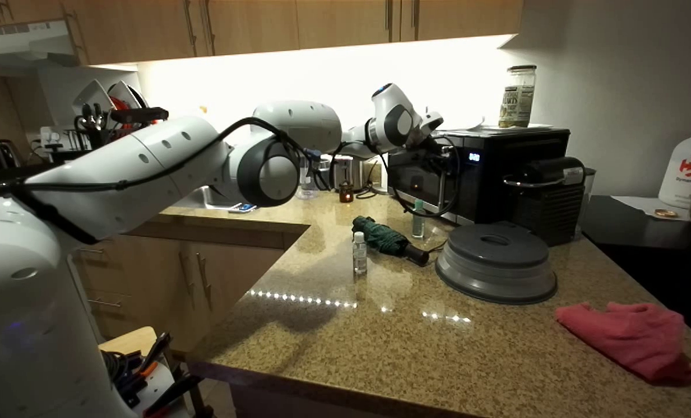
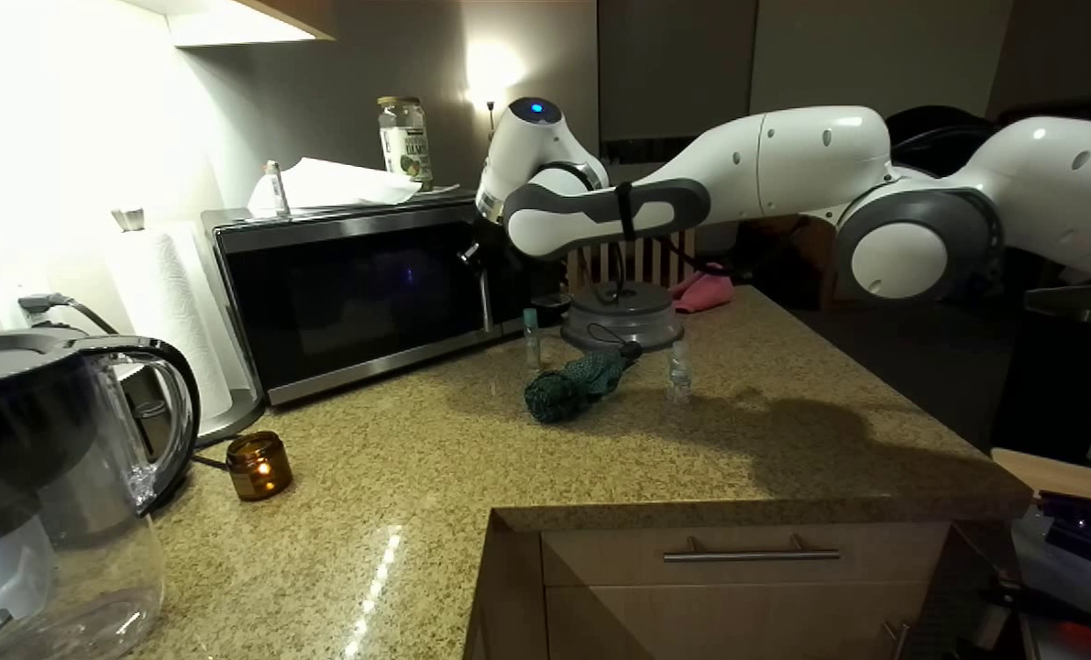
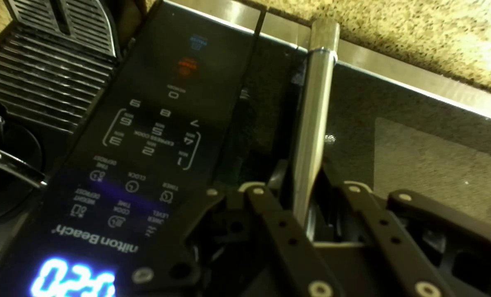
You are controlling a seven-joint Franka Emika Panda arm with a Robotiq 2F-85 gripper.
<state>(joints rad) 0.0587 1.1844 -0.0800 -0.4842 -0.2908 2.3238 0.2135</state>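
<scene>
A black microwave (image 1: 485, 186) with a steel-trimmed door (image 2: 362, 284) stands on the counter, and the door looks shut. Its vertical steel handle (image 3: 317, 95) runs between my fingers in the wrist view. My gripper (image 3: 301, 177) is closed around the handle, with dark finger pads against both sides. The control panel (image 3: 167, 136), with a lit clock, lies left of the handle in the wrist view. In an exterior view the gripper (image 1: 445, 152) is in front of the microwave; in an exterior view the arm partly hides it near the handle (image 2: 486, 302).
A green folded umbrella (image 1: 383, 238), a clear bottle (image 1: 360, 255) and a green-capped bottle (image 1: 418, 220) are on the counter before the microwave. A grey collapsible cover (image 1: 495, 267), a coffee machine (image 1: 546, 203) and a pink cloth (image 1: 624, 339) are nearby. A jar (image 2: 405, 142) stands atop the microwave.
</scene>
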